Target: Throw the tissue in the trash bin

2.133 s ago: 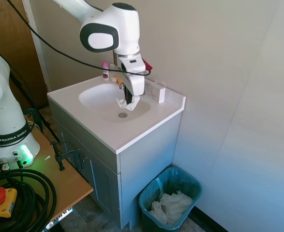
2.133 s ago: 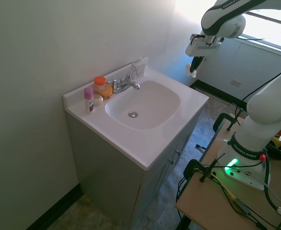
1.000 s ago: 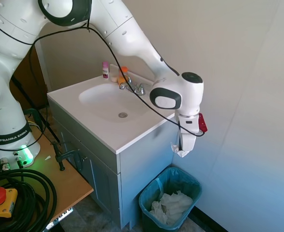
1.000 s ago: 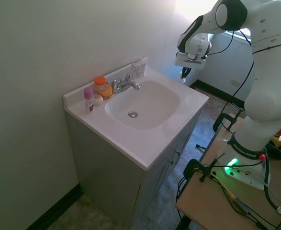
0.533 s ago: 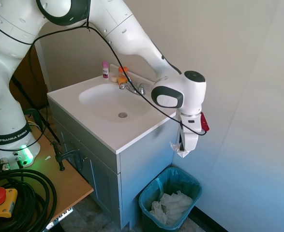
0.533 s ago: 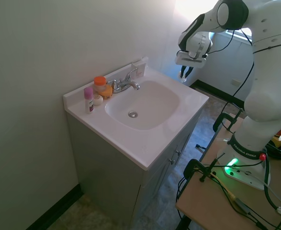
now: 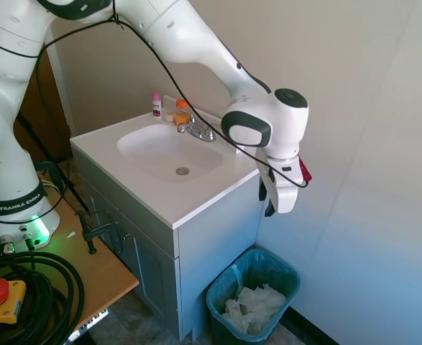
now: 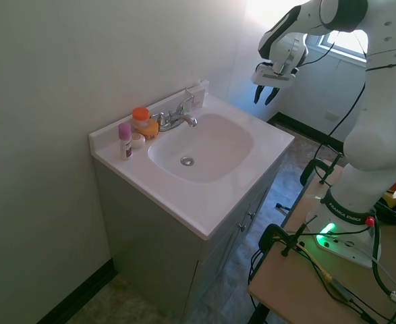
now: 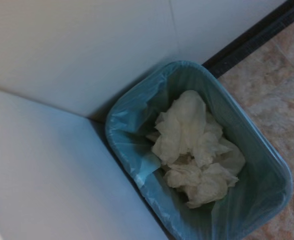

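My gripper (image 7: 267,203) hangs open past the right end of the vanity, above the trash bin (image 7: 281,263), with nothing between its fingers. In the second exterior view the gripper (image 8: 264,100) shows its two dark fingers spread apart. The teal-lined trash bin (image 9: 131,145) stands on the floor in the corner between cabinet and wall. A heap of crumpled white paper (image 9: 194,150) lies inside it, also seen as the white heap (image 7: 254,305) from outside. I cannot pick out the tissue from that heap.
A white sink vanity (image 7: 196,201) stands left of the bin, with a faucet (image 8: 177,118), a pink bottle (image 8: 125,138), an orange-capped bottle (image 8: 141,120) and a small white box (image 8: 199,91) along its back edge. Walls close in behind and right of the bin.
The gripper carried the tissue from over the sink to above the bin. Half a second ago the tissue hung from the shut fingers; now the fingers are open and hold nothing.
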